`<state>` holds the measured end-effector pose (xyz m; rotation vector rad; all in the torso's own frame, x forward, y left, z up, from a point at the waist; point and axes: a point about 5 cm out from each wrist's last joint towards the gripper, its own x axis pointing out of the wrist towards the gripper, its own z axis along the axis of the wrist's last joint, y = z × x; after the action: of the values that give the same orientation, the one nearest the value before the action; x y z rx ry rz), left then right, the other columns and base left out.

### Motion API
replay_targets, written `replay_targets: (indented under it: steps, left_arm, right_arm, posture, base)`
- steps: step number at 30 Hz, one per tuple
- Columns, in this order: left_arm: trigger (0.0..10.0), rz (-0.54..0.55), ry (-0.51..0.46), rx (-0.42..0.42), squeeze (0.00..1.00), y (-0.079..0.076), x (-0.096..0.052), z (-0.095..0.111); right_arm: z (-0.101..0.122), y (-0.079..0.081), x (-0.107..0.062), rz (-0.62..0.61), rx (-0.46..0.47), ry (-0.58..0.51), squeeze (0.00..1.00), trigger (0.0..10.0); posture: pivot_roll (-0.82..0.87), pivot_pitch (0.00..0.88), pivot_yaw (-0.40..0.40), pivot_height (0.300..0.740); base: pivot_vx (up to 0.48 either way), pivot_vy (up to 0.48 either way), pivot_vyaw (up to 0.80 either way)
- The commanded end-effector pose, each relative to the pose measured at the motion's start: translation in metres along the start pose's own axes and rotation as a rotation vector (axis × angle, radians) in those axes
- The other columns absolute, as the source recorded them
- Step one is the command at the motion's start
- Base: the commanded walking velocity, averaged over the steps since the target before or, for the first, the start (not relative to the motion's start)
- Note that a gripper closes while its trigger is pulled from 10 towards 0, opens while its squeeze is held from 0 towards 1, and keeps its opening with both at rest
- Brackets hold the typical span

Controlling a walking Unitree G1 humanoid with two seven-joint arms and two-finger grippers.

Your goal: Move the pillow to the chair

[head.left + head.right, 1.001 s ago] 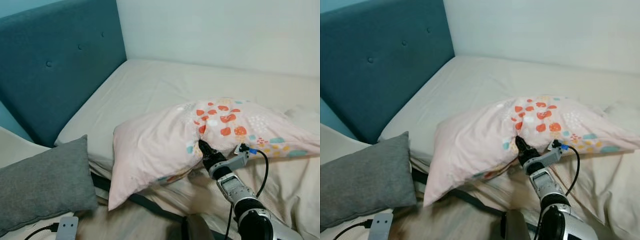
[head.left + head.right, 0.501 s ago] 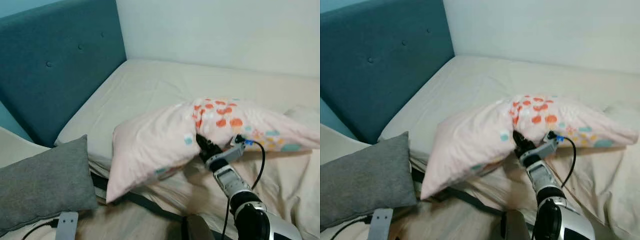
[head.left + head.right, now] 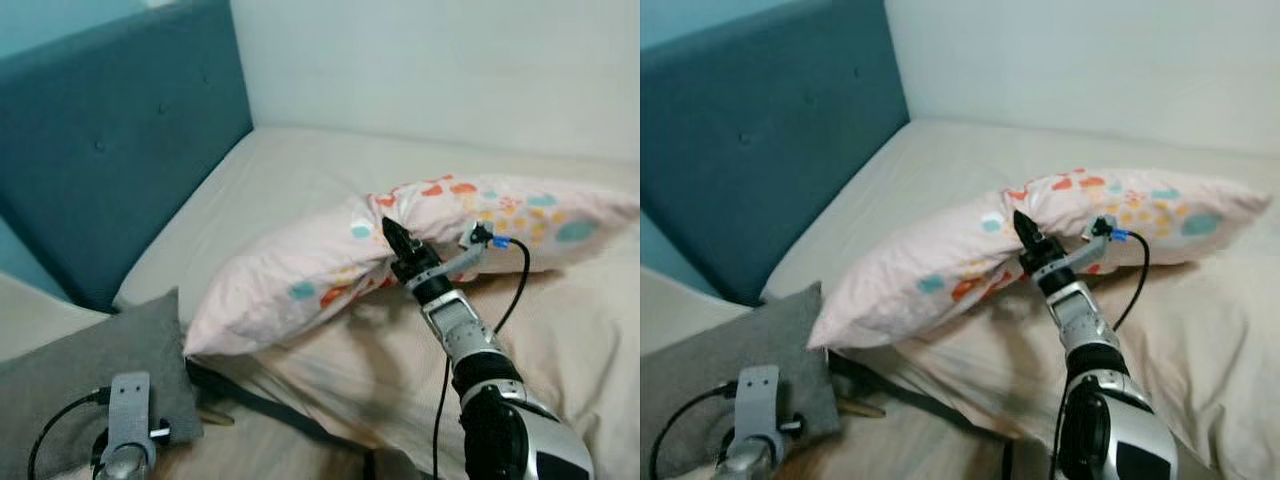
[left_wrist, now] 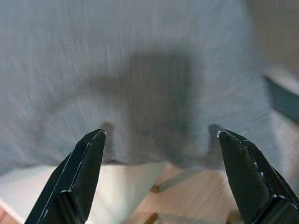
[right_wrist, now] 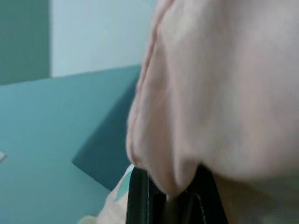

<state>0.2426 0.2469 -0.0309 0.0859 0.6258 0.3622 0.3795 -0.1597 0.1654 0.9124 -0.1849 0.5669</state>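
A long pink pillow (image 3: 300, 270) printed with red and teal shapes hangs raised over the beige bed (image 3: 300, 170). Its left end droops toward the bed's near edge. My right gripper (image 3: 393, 240) is shut on a bunched fold at the pillow's middle. In the right wrist view, pink fabric (image 5: 224, 93) is pinched between the black fingers (image 5: 139, 196). My left gripper (image 4: 159, 177) is open, low at the left above a grey cushion (image 4: 140, 70), holding nothing. Its wrist (image 3: 128, 410) sits at the bottom left of the eye views.
A teal padded headboard (image 3: 110, 140) stands at the left of the bed, with a pale wall (image 3: 450, 60) behind. The grey cushion (image 3: 60, 380) lies at the bottom left. A dark strap (image 3: 270, 415) runs along the bed's near edge. Rumpled beige sheets (image 3: 580, 340) cover the right side.
My right gripper has lifted the pillow up off the bed and away from me; its right end now hangs free. The left wrist has risen further into view.
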Motion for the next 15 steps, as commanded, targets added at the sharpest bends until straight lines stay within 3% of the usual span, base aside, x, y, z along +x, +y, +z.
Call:
replay_targets:
  steps: [1,9,15]
  left_arm:
    - [10.0,0.005,0.044,0.016,0.00,0.000,-0.004,-0.014]
    - [10.0,0.013,0.110,0.007,0.00,0.001,-0.010,-0.033]
    - [10.0,0.021,0.191,0.043,0.00,0.006,-0.019,-0.057]
  right_arm:
    - [0.017,0.027,0.020,0.160,-0.036,-0.059,0.00,0.0]
    - [0.020,0.042,0.027,0.226,-0.049,-0.058,0.00,0.0]
    - [0.001,0.048,0.025,0.237,-0.079,0.020,0.00,0.0]
  posture:
    - [-0.11,0.050,0.070,0.661]
    - [-0.11,0.050,0.066,0.685]
    - [-0.11,0.044,0.063,0.714]
  base:
    - [0.000,0.000,0.00]
    - [0.000,0.000,0.00]
    - [0.000,0.000,0.00]
